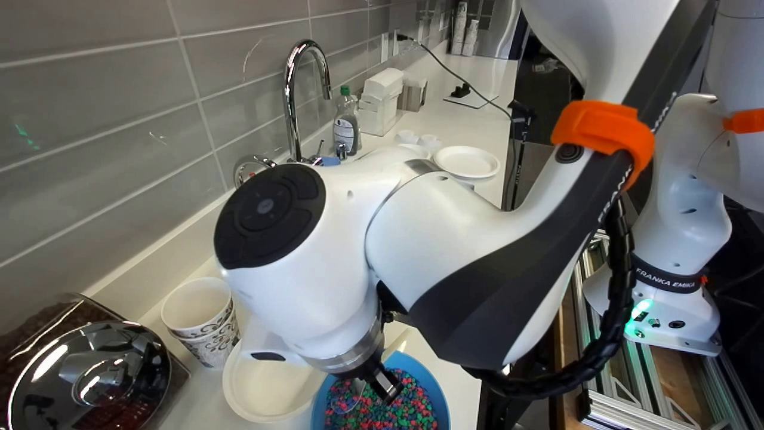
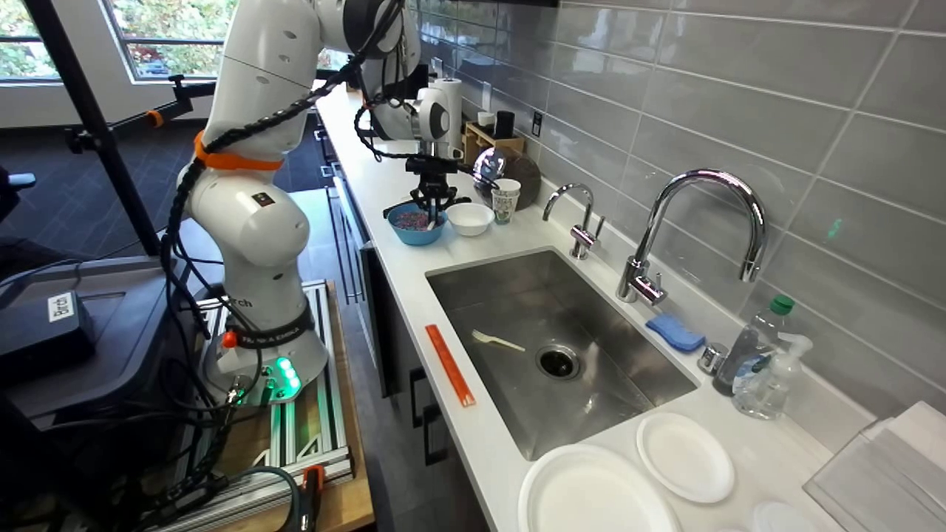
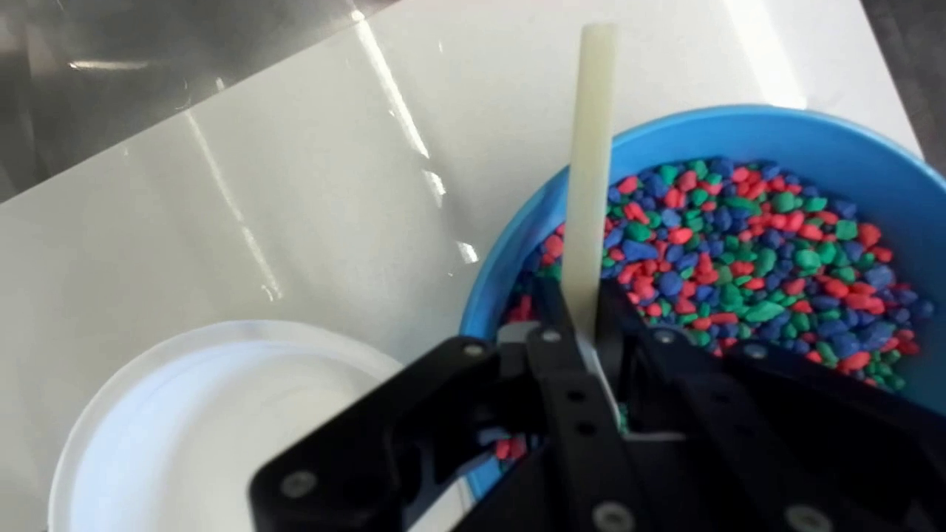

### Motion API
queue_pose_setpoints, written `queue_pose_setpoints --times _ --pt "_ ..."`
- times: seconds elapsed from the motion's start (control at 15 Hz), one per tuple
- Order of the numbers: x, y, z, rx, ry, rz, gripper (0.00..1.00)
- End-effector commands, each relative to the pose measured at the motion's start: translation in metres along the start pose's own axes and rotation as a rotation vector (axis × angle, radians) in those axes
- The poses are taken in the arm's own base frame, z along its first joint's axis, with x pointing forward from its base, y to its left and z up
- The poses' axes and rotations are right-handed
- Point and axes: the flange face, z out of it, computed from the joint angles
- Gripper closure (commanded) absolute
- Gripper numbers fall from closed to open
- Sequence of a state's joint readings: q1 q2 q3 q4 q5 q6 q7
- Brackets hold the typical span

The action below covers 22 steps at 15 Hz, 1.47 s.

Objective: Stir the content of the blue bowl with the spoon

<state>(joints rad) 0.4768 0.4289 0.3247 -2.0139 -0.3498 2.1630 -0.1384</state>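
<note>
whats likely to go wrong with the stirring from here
The spoon may twist or slip, since the end effector pinches only its slim handle. Pushing hard could flick loose coloured bits over the rim of the blue bowl. A wide sweep might also bump the white bowl, which stands close beside it.

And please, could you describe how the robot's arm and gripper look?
The arm is white and rounded, with dark panels, orange bands, a black cable alongside, and FRANKA EMIKA lettering near its base, where a green light glows. The gripper is black and angular, dotted with grey screws.
</note>
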Motion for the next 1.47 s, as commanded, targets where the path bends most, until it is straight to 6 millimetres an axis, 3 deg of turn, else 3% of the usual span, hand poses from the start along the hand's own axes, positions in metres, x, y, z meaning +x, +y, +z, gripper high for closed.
queue_pose_setpoints --times 0.0,1.4 --pt "-0.015 -0.004 -0.004 -0.033 0.026 0.0 0.96" --pt "-0.029 -0.013 -0.018 -0.045 0.117 -0.031 0.96"
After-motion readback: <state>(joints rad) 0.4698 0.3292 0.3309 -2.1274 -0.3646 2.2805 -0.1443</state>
